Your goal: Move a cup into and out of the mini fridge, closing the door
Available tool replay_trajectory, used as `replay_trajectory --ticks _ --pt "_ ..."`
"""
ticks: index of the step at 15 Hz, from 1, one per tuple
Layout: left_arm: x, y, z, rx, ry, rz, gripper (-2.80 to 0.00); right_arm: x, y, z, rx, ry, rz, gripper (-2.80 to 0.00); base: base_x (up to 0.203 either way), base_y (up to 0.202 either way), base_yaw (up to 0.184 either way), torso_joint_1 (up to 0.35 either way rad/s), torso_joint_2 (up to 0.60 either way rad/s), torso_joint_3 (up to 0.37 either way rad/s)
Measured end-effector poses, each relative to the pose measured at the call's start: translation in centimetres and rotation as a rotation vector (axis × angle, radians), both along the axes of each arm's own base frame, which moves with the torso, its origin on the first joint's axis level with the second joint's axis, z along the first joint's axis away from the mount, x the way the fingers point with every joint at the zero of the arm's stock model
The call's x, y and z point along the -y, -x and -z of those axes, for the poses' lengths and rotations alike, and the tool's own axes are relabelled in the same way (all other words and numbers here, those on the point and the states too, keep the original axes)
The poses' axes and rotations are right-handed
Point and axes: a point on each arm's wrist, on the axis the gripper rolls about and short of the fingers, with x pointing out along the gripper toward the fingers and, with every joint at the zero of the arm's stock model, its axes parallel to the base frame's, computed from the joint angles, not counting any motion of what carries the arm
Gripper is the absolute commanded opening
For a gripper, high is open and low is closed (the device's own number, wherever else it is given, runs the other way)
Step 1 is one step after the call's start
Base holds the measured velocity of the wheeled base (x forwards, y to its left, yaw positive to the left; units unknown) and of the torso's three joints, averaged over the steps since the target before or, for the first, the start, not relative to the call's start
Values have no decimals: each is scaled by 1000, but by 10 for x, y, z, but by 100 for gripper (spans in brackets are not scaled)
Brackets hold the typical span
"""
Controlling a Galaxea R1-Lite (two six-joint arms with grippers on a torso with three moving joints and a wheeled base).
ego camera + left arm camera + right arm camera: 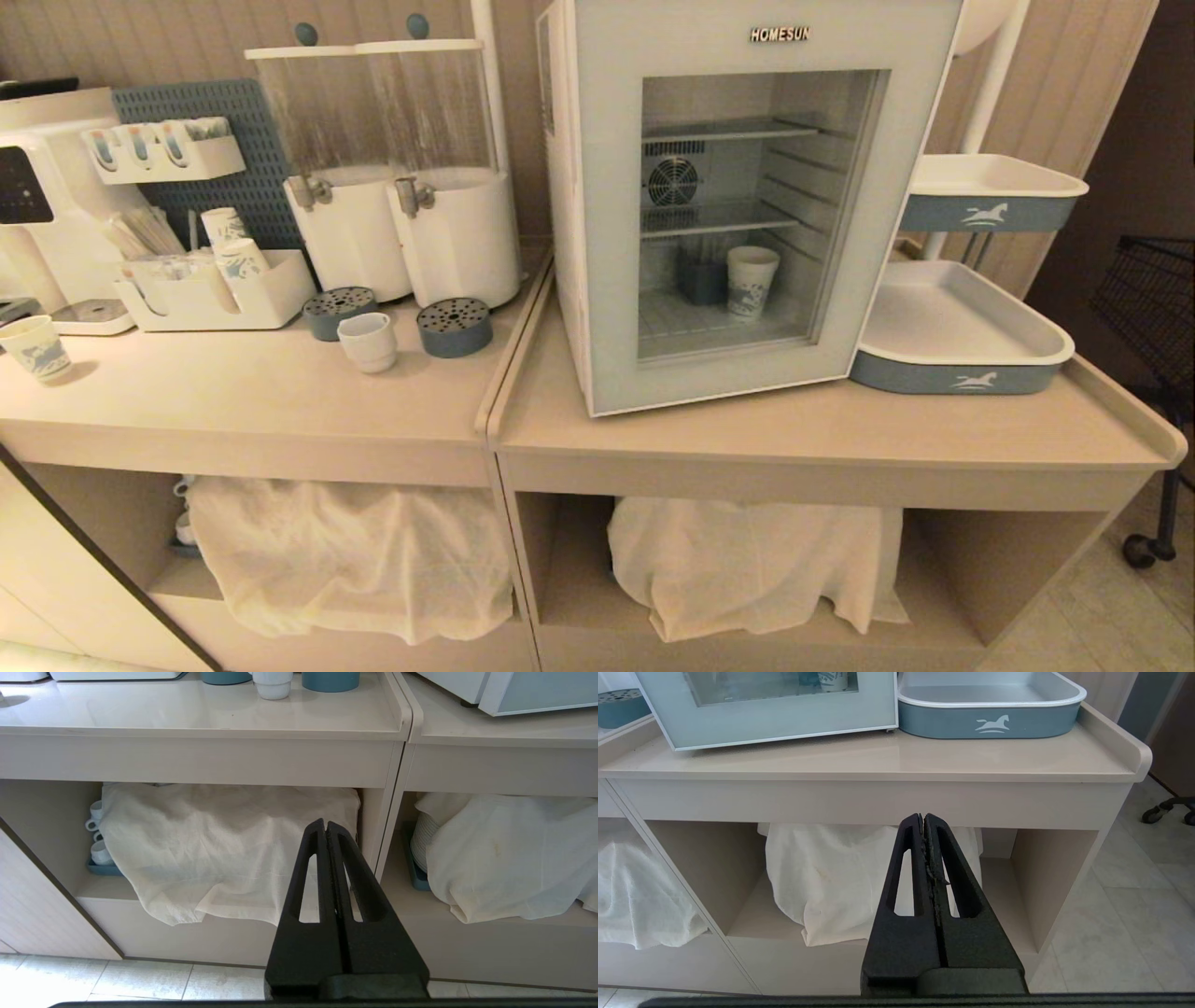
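While both arms sit parked low, below counter level, left gripper point(326, 826) and right gripper point(923, 819) have fingers pressed together, holding nothing. Cup point(368, 342) stands upright on the left counter point(243, 401), mouth up, between two round blue drip trays point(455, 327), at abt 9 o'clock from the fridge point(738, 196); handle direction can't tell. Fridge upright, long axis vertical, front facing the robot, turned slightly toward its right; door point(607, 233) closed. Paper cup point(752, 282) inside on fridge floor.
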Motion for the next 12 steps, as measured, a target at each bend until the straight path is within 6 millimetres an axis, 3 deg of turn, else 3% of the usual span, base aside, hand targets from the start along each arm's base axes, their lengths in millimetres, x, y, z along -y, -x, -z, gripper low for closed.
replay_trajectory --ticks 12 --pt "0 0 0 2 -3 0 -280 0 0 0 2 -19 -2 -280 0 0 0 0 0 0"
